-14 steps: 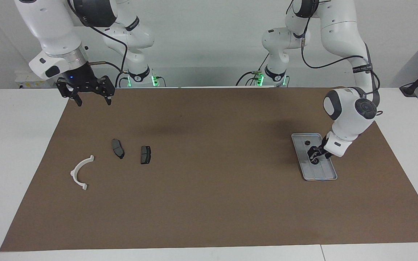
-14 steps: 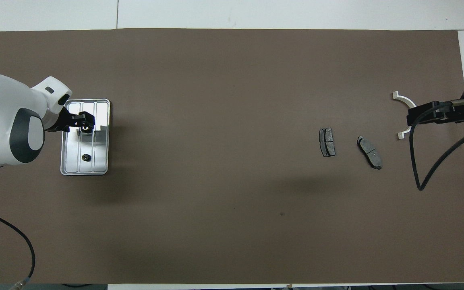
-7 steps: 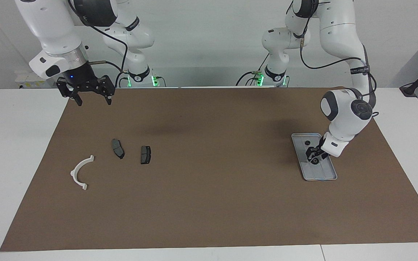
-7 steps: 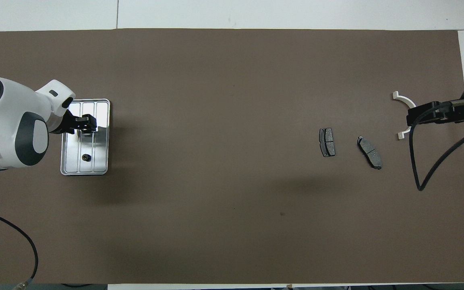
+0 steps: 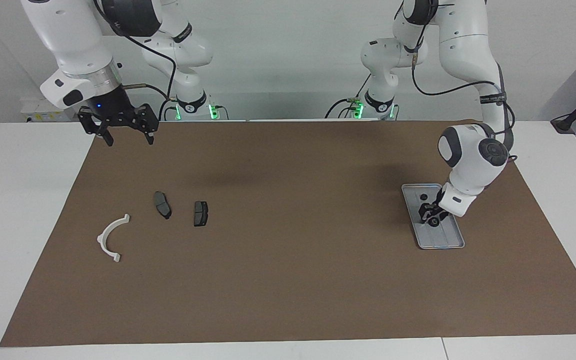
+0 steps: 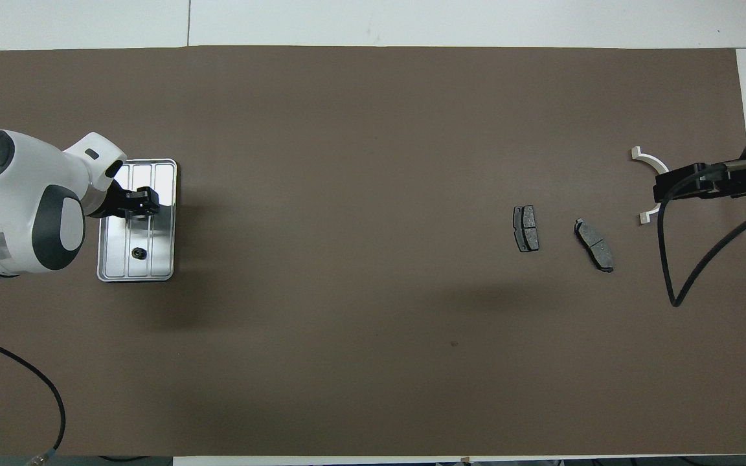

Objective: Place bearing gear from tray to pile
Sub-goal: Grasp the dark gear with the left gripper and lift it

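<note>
The silver ribbed tray (image 5: 446, 236) lies at the left arm's end of the brown mat and also shows in the overhead view (image 6: 160, 178). My left gripper (image 5: 431, 216) (image 6: 145, 199) hangs low over the tray's middle, closing on a small dark bearing gear (image 5: 433, 222). A second dark gear (image 5: 423, 197) (image 6: 138, 253) lies in the tray's end nearer the robots. The pile lies at the right arm's end: a white semicircular bracket (image 5: 100, 240) (image 6: 649, 159) and two dark brake pads (image 5: 162, 204) (image 5: 200, 213). My right gripper (image 5: 129, 141) (image 6: 667, 188) waits open, high above the mat's edge.
The brown mat (image 5: 288, 260) covers most of the white table. The right arm's black cable (image 6: 671, 272) loops over the mat beside the pile. The two brake pads (image 6: 526, 228) (image 6: 594, 244) lie side by side, apart from the bracket.
The left gripper's fingers have begun closing around the gear over the tray, and the hand has sunk a little and shifted slightly. The right arm has not moved.
</note>
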`<state>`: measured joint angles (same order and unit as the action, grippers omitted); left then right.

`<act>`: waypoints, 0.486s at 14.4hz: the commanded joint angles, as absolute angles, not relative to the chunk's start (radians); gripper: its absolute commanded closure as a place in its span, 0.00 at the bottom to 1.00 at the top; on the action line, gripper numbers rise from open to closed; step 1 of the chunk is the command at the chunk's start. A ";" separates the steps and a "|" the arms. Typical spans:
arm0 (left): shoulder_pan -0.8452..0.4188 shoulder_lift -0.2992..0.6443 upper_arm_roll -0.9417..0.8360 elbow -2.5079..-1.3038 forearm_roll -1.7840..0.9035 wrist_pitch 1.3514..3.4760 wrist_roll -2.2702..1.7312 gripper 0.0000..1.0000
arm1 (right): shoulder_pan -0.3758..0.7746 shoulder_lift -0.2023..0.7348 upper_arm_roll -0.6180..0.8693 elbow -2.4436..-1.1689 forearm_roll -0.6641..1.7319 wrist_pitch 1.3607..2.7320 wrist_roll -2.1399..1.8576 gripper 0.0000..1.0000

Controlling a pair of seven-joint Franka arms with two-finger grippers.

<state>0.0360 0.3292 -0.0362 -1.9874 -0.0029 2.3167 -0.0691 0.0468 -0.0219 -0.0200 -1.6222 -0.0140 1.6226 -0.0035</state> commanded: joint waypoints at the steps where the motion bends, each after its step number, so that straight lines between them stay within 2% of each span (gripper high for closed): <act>1: 0.032 0.327 -0.032 -1.999 -0.008 2.332 -0.078 0.95 | 0.044 -0.035 -0.021 -1.632 0.012 1.640 -0.034 0.00; 2: 0.034 0.328 -0.032 -1.985 -0.014 2.318 -0.080 1.00 | 0.043 -0.035 -0.021 -1.632 0.012 1.640 -0.034 0.00; 3: 0.031 0.330 -0.032 -1.956 -0.020 2.286 -0.080 1.00 | 0.043 -0.035 -0.021 -1.632 0.012 1.640 -0.035 0.00; 7: -0.089 0.351 -0.035 -1.711 -0.046 2.002 -0.337 1.00 | 0.041 -0.035 -0.021 -1.632 0.012 1.641 -0.034 0.00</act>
<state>-0.0045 0.3294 -0.0433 -1.8478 -0.0360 2.1332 -0.1847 0.0469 -0.0219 -0.0197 -1.6222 -0.0140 1.6240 -0.0035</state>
